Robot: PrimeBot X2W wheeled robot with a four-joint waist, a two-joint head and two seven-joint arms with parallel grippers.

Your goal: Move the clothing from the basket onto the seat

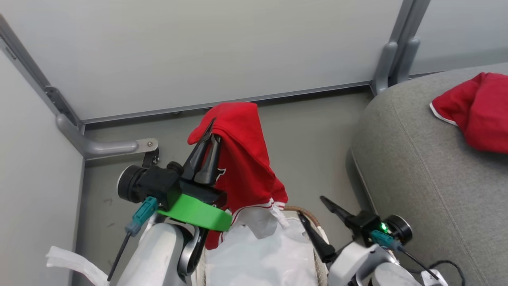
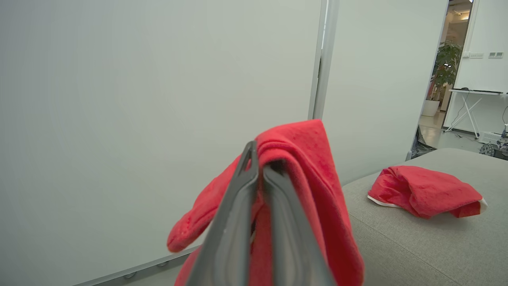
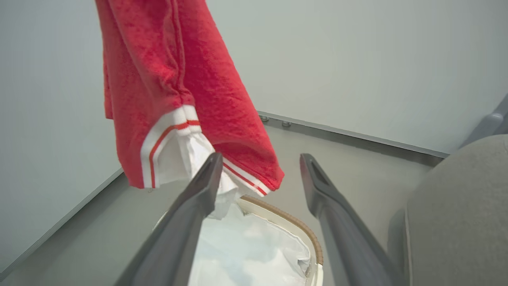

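Observation:
My left gripper (image 1: 209,133) is shut on a red garment with white trim (image 1: 242,159) and holds it up in the air above the basket (image 1: 305,214). Its hem hangs down to the white liner inside. In the left wrist view the red cloth (image 2: 309,174) drapes over my closed fingers (image 2: 238,222). A second red garment (image 1: 476,109) lies bunched on the grey seat (image 1: 428,178) at the right, also the red heap (image 2: 426,190) there. My right gripper (image 1: 313,216) stands open over the basket's brown rim (image 3: 289,220), nothing between its fingers (image 3: 202,190).
Pale wall panels with grey metal posts (image 1: 397,51) close off the corner behind the basket. Grey floor (image 1: 313,139) lies between basket and seat. A white liner sheet (image 1: 262,254) fills the basket, and a separate white strip (image 1: 67,258) is by my left arm at the lower left.

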